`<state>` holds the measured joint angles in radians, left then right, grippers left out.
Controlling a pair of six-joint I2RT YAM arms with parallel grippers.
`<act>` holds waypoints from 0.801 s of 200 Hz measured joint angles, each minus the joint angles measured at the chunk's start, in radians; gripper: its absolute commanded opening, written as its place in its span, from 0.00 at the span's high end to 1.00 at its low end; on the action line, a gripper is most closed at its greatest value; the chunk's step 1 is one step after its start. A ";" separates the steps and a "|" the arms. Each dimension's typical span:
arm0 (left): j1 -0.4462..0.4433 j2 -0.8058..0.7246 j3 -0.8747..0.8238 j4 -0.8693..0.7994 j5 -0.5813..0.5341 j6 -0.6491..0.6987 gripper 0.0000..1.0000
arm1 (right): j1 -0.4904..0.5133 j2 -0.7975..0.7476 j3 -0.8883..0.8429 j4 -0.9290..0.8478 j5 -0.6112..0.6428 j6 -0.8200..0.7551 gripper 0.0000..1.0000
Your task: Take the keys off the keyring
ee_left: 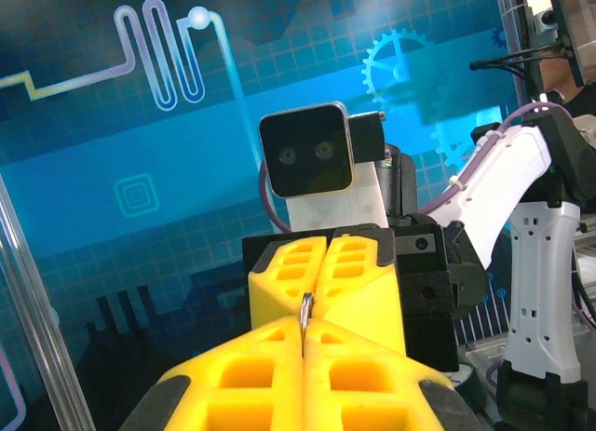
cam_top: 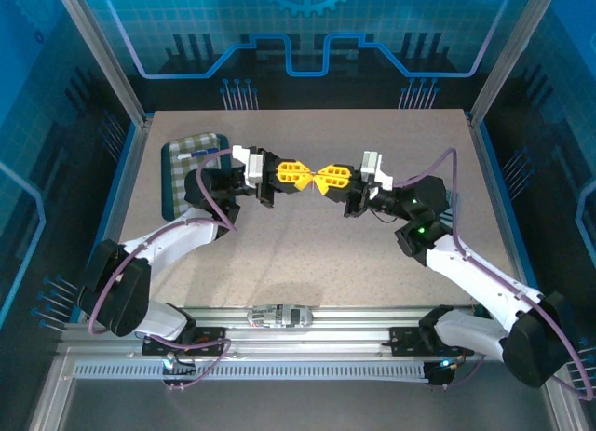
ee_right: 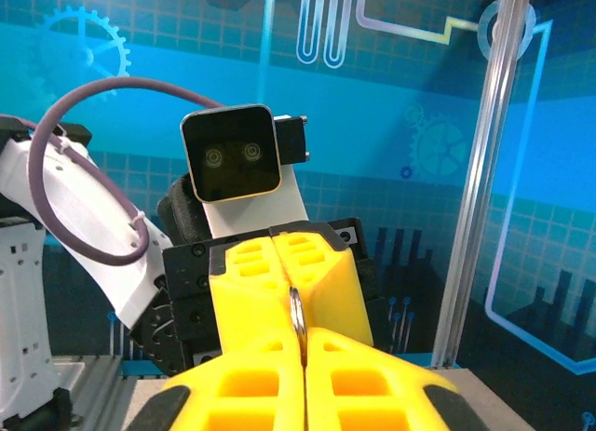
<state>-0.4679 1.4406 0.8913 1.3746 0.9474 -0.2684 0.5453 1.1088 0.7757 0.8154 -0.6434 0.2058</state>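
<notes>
The left arm (cam_top: 177, 235) rises from its base at 7 o'clock and bends in over the table, with the left gripper (cam_top: 305, 176) pointing to 3 o'clock. The right arm (cam_top: 470, 268) climbs from 5 o'clock with its elbow raised, the right gripper (cam_top: 325, 181) pointing to 9 o'clock. The two meet tip to tip just to the 12 o'clock side of centre. Both pairs of yellow fingers (ee_left: 251, 375) are pressed together, each pinching the thin keyring (ee_left: 305, 310) in its seam.
</notes>
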 measured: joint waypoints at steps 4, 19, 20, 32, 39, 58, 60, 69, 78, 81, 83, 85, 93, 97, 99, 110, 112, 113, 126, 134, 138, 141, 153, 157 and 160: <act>0.000 0.000 0.000 0.000 0.000 -0.001 1.00 | 0.000 0.000 0.002 -0.003 0.000 -0.004 0.94; 0.000 -0.002 -0.001 0.000 -0.010 -0.008 0.89 | 0.000 0.000 0.011 -0.022 0.003 -0.008 0.95; 0.000 -0.002 -0.001 0.000 -0.011 -0.008 0.89 | 0.000 -0.001 0.013 -0.023 0.004 -0.008 0.95; 0.000 -0.003 -0.008 0.001 -0.032 -0.020 0.79 | 0.000 -0.003 0.024 -0.056 0.008 -0.016 0.97; 0.001 -0.005 -0.013 0.002 -0.045 -0.029 0.71 | 0.000 -0.007 0.028 -0.074 0.011 -0.023 0.97; 0.010 -0.009 -0.037 0.001 -0.084 -0.049 0.58 | 0.000 -0.029 0.043 -0.161 0.028 -0.050 0.98; 0.013 -0.009 -0.040 0.000 -0.089 -0.053 0.57 | 0.000 -0.032 0.045 -0.173 0.031 -0.052 0.98; 0.021 -0.014 -0.055 -0.002 -0.106 -0.063 0.52 | -0.001 -0.046 0.054 -0.218 0.039 -0.069 0.98; 0.033 -0.021 -0.071 -0.004 -0.122 -0.077 0.41 | -0.002 -0.061 0.064 -0.269 0.045 -0.084 0.99; 0.038 -0.025 -0.076 -0.008 -0.126 -0.082 0.23 | -0.002 -0.065 0.069 -0.286 0.048 -0.088 0.99; 0.041 -0.028 -0.079 -0.011 -0.129 -0.080 0.07 | -0.002 -0.068 0.072 -0.299 0.051 -0.094 0.99; 0.045 -0.031 -0.082 -0.013 -0.132 -0.087 0.02 | -0.003 -0.071 0.077 -0.312 0.052 -0.096 0.99; 0.060 -0.045 -0.089 -0.042 -0.145 -0.105 0.00 | -0.005 -0.078 0.093 -0.356 0.060 -0.108 0.99; 0.069 -0.053 -0.090 -0.061 -0.151 -0.110 0.01 | -0.007 -0.081 0.101 -0.377 0.061 -0.114 0.99; 0.073 -0.058 -0.089 -0.076 -0.155 -0.117 0.00 | -0.008 -0.082 0.105 -0.387 0.061 -0.115 0.99; 0.095 -0.092 -0.086 -0.169 -0.176 -0.131 0.00 | -0.018 -0.088 0.129 -0.450 0.067 -0.129 0.99; 0.099 -0.098 -0.084 -0.195 -0.180 -0.132 0.01 | -0.019 -0.088 0.132 -0.459 0.068 -0.129 0.99; 0.100 -0.101 -0.083 -0.206 -0.182 -0.132 0.01 | -0.019 -0.088 0.134 -0.464 0.068 -0.130 0.99; 0.115 -0.148 -0.045 -0.403 -0.215 -0.122 0.00 | -0.032 -0.088 0.156 -0.537 0.071 -0.142 0.99; 0.116 -0.169 -0.012 -0.518 -0.238 -0.109 0.01 | -0.040 -0.088 0.164 -0.575 0.072 -0.148 0.98; 0.116 -0.181 0.003 -0.572 -0.249 -0.098 0.01 | -0.044 -0.088 0.167 -0.594 0.071 -0.149 0.99; 0.116 -0.189 0.012 -0.606 -0.255 -0.095 0.01 | -0.046 -0.088 0.169 -0.604 0.071 -0.152 0.98; 0.119 -0.221 0.032 -0.713 -0.272 -0.088 0.01 | -0.058 -0.085 0.174 -0.651 0.067 -0.156 0.98; 0.120 -0.231 0.034 -0.740 -0.272 -0.089 0.01 | -0.062 -0.082 0.176 -0.663 0.065 -0.158 0.98; 0.122 -0.238 0.035 -0.759 -0.272 -0.088 0.01 | -0.065 -0.080 0.179 -0.675 0.063 -0.159 0.98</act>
<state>-0.3462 1.2026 0.9264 0.6159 0.6750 -0.3565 0.4805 1.0290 0.9550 0.1406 -0.5800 0.0471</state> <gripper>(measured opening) 0.995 0.062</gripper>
